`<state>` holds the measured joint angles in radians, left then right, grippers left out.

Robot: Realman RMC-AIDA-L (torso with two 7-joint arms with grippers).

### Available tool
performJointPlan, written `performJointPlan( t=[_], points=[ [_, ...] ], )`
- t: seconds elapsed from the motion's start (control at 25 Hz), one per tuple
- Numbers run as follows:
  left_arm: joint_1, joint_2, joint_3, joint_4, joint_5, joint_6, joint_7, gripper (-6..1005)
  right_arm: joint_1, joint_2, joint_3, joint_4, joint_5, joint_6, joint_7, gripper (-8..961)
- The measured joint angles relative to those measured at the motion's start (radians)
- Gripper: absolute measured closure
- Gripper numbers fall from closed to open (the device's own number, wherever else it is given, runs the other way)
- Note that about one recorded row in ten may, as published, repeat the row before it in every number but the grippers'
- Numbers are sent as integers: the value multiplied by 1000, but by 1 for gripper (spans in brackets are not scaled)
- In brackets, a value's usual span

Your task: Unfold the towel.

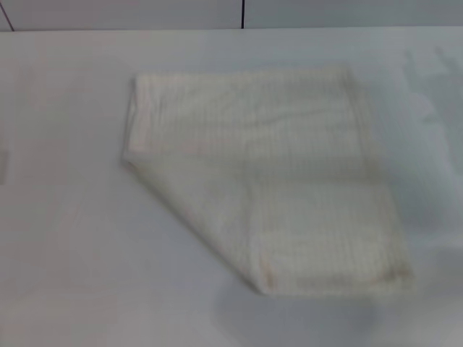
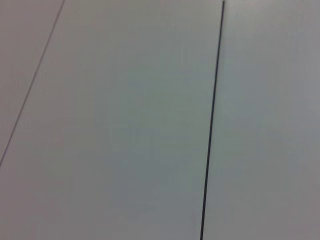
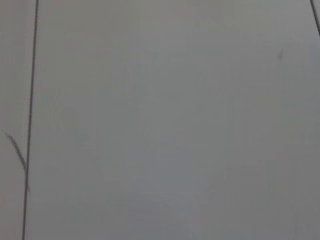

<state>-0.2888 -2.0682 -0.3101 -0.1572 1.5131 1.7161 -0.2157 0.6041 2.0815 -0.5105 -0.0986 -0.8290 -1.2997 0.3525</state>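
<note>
The towel [image 1: 278, 181] is a cream-white ribbed cloth lying on the white table [image 1: 72, 253] in the head view, a little right of centre. It lies folded: its near left part is turned over along a diagonal edge running from the left side down to the near corner [image 1: 262, 288]. A doubled layer shows along its left edge [image 1: 132, 119]. Neither gripper shows in any view. Both wrist views hold only plain grey-white panels with thin dark seams, and no towel.
The table's far edge meets a grey wall with a dark vertical seam [image 1: 242, 13]. Soft shadows fall on the table at the near middle [image 1: 289, 318] and the far right [image 1: 434, 79]. Bare tabletop surrounds the towel.
</note>
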Motion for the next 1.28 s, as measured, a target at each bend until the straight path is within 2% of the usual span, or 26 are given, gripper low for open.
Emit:
performJointPlan(
  t=[0.56,0.72,0.76,0.8,0.84,0.88,0.92,0.96,1.04,1.08,1.16,1.2,1.24,1.28],
  points=[
    [-6,2,16,4,17,9,-76,231,27,0,-3,32,-10,-5,-8,357],
    [-4,4,66,34,20,22,-96,231,37,-4,-31,26,-12,1,17,358],
    [-2,4,82,49,20,28,-108,231,37,-7,-87,-3,-25,7,68,358],
    [-1,5,104,73,20,40,-130,231,37,-7,-87,-3,-25,7,68,358],
    [-1,5,119,93,20,51,-148,231,33,-10,-127,-40,-49,15,116,358],
    [0,6,152,127,21,74,-167,231,10,-12,-204,-154,-133,54,256,358],
    [0,6,152,127,21,74,-167,236,10,-12,-204,-154,-133,54,256,358],
    [1,6,192,157,21,101,-176,242,-8,-17,-244,-242,-201,87,360,358],
    [3,6,208,168,22,110,-178,252,-37,-31,-307,-406,-350,145,597,358],
    [7,7,230,187,22,122,-189,258,-52,-57,-362,-560,-547,171,883,357],
    [12,7,246,209,22,127,-217,268,-48,-93,-406,-693,-751,150,1158,357],
    [12,7,246,209,22,127,-217,274,-48,-93,-406,-693,-751,150,1158,357],
    [14,7,250,216,22,128,-229,279,-41,-109,-423,-747,-833,133,1266,357],
    [18,7,262,236,23,127,-270,284,-20,-139,-449,-836,-989,84,1474,357]
  ],
)
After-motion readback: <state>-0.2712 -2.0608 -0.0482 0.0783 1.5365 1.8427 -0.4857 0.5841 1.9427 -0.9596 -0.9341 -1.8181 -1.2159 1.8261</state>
